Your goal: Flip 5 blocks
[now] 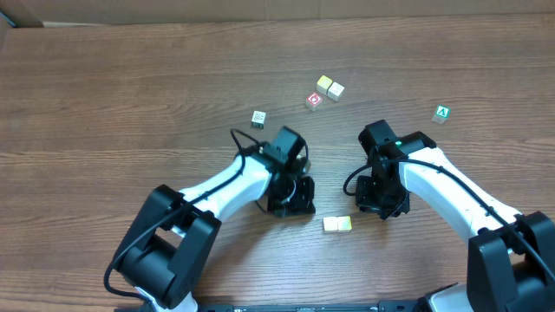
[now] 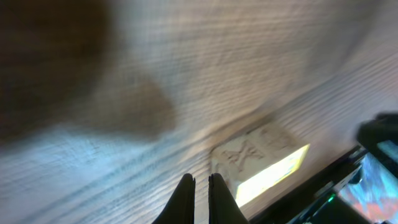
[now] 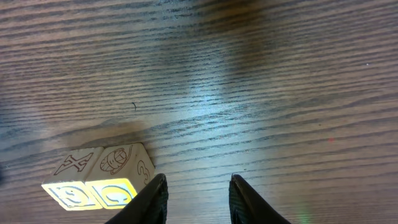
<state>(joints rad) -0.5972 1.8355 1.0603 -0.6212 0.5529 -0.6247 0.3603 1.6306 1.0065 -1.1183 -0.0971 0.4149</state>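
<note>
Jaws: left gripper (image 2: 200, 182) shut, empty; right gripper (image 3: 198, 182) apart, empty. Two touching pale wooden alphabet cubes (image 3: 102, 177) lie between the grippers. Best to straddle one cube only, then tip it.

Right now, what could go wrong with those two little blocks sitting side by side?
The two pale blocks touch, so the open right tool grabbing one might shove or drag its neighbour. Both arms crowd that pair; the shut left tool could bump the right one or nudge the blocks away.
</note>
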